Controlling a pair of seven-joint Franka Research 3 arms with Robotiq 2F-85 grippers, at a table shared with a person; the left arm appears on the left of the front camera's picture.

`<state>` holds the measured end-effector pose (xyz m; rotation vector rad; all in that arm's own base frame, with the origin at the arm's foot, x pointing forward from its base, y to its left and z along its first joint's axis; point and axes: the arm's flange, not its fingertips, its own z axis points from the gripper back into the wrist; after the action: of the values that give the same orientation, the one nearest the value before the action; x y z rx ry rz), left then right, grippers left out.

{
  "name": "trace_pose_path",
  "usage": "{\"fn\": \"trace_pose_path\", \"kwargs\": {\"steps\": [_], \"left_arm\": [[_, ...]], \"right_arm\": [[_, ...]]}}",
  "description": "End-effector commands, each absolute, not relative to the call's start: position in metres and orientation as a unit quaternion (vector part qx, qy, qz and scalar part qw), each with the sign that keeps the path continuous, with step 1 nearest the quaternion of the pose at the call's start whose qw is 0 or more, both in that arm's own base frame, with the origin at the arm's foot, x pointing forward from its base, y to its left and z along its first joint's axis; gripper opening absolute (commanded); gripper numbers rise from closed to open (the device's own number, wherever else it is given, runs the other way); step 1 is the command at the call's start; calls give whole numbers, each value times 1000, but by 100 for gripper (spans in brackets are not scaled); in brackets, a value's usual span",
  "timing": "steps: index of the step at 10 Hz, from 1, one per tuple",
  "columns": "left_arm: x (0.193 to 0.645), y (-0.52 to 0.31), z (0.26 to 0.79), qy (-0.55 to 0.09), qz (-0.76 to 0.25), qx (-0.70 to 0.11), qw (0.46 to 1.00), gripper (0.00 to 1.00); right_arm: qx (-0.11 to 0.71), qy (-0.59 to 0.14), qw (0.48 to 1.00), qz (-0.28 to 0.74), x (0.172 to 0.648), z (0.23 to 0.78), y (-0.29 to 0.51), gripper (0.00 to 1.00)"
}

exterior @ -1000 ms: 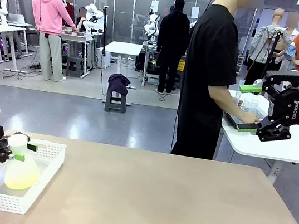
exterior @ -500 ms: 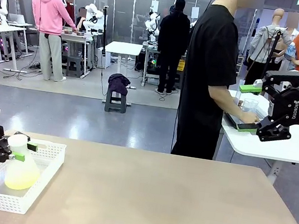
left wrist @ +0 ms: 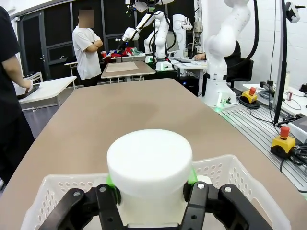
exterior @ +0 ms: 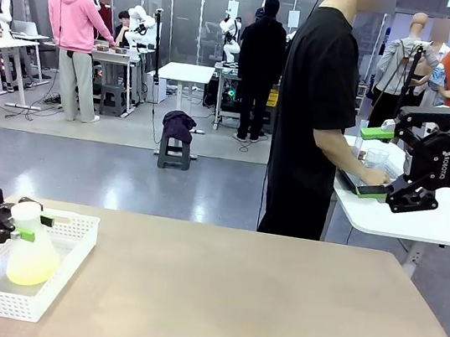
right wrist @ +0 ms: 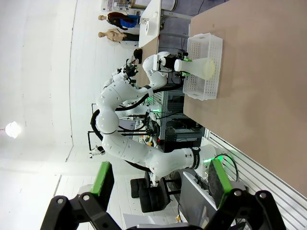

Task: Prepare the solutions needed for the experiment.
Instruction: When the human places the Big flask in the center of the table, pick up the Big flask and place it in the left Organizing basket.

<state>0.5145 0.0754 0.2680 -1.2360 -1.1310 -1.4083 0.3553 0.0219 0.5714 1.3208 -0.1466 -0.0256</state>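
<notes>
Front view puts my long brown table [exterior: 256, 300] first; everything hangs off its near left corner. On that corner sits a white basket [exterior: 66, 268]. Inside it stands a flask [exterior: 29, 258] with pale yellow liquid [exterior: 30, 272] pooled at the bottom. My left claw [exterior: 30, 227] pinches the flask's neck. My right claw [exterior: 382, 165] hangs high, far right, jaws wide.

White "ROBOTIQ" lettering on the right claw [exterior: 376, 164]
</notes>
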Motion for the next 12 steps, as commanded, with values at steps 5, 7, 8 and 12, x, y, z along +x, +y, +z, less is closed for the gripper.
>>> {"fn": "trace_pose_path", "kwargs": {"steps": [5, 7, 8, 12], "left_arm": [[512, 131, 290, -468, -571, -466, 488, 100], [506, 149, 300, -488, -558, -454, 495, 100], [495, 157, 308, -488, -542, -451, 515, 100], [431, 159, 364, -416, -470, -516, 584, 100]], "right_arm": [[618, -72, 783, -9, 354, 573, 23, 100], [618, -72, 783, -9, 354, 573, 23, 100], [618, -72, 783, -9, 354, 573, 23, 100], [618, -72, 783, -9, 354, 573, 23, 100]]}}
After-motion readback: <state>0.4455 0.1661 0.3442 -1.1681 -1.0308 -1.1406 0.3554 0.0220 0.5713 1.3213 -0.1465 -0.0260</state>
